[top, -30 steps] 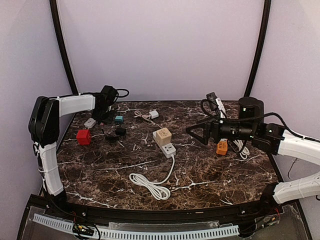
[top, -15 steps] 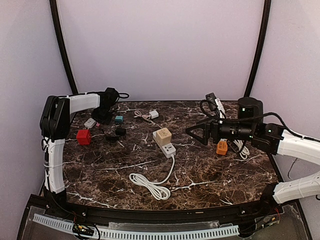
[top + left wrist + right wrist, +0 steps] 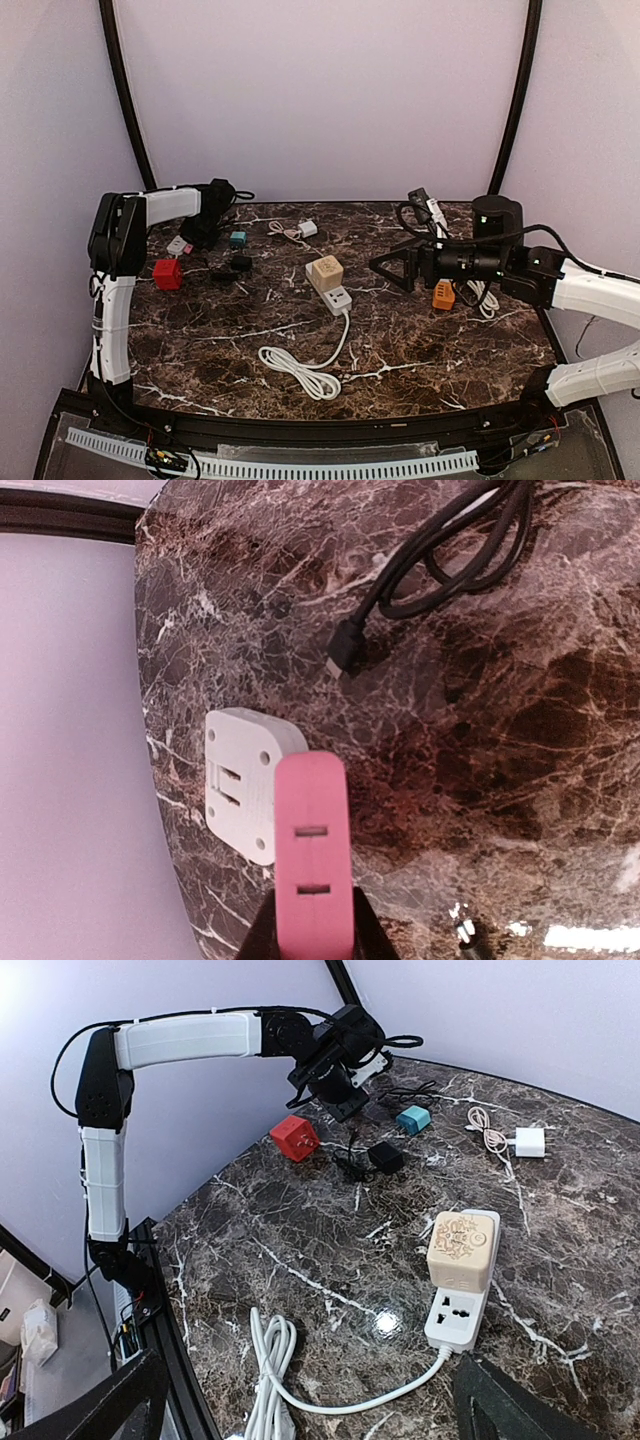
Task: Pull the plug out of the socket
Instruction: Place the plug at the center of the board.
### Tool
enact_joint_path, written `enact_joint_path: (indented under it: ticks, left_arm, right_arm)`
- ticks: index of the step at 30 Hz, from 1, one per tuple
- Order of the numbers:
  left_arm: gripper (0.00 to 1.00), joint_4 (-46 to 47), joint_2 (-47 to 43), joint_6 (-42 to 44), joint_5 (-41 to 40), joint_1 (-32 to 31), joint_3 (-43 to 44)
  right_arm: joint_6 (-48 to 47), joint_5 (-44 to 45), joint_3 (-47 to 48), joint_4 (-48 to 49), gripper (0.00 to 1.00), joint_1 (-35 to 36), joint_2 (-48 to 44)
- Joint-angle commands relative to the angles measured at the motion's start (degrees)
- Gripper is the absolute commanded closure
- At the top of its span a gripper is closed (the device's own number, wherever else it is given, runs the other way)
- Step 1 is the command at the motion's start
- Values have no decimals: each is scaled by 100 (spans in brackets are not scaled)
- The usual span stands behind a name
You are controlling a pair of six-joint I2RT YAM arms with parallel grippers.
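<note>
- We find the left gripper clenched on a pink plug adapter. Its two slots face the wrist camera.
- This claw sits well to the left of the white power strip, at the far-left part of the marble table.
- In the left wrist view the pink adapter overlaps the edge of a flat white adapter lying on the table. We cannot tell whether the two touch.
- A black cable lies apart from both, with its connector end pointing towards them.
- The right gripper is released, with its jaws spread wide. It holds nothing and touches nothing.
- It hovers just right of the power strip, pointing towards it. Both of its fingers frame the lower edge of the wrist view.
- The task's plug, a beige cube adapter, is seated in the far end of the power strip.
- The strip's white cord runs towards the near side and ends in a loose coil.
- Left of the power strip lie a red cube adapter, a black adapter and a teal adapter.
- An orange adapter lies to the right of the strip, under the right arm.
</note>
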Motion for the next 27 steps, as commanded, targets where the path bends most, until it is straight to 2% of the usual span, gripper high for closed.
enact_joint_path:
  ticks: [1, 7, 9, 11, 16, 24, 25, 27]
  left_arm:
    - [86, -342, 215, 57, 75, 166, 144]
    - [85, -425, 308, 43, 132, 271, 260]
    - [80, -500, 304, 29, 282, 253, 316]
    - [74, -574, 299, 66, 346, 177, 372]
    - [52, -705, 227, 119, 479, -113, 602]
    - [29, -911, -229, 197, 590, -406, 1033]
    - [18, -924, -397, 214, 629, -437, 1049]
    - [10, -918, -695, 296, 851, -586, 1038]
  right_arm:
    - [-7, -41, 76, 39, 1, -61, 20]
    - [24, -117, 113, 86, 1, -61, 168]
    - [19, -156, 159, 96, 1, -59, 220]
    - [25, -190, 204, 100, 2, -59, 265]
    - [56, -310, 303, 119, 1, -68, 400]
    - [104, -359, 340, 124, 1, -76, 401]
    - [112, -342, 339, 128, 1, -76, 397]
    - [130, -293, 327, 160, 1, -80, 361]
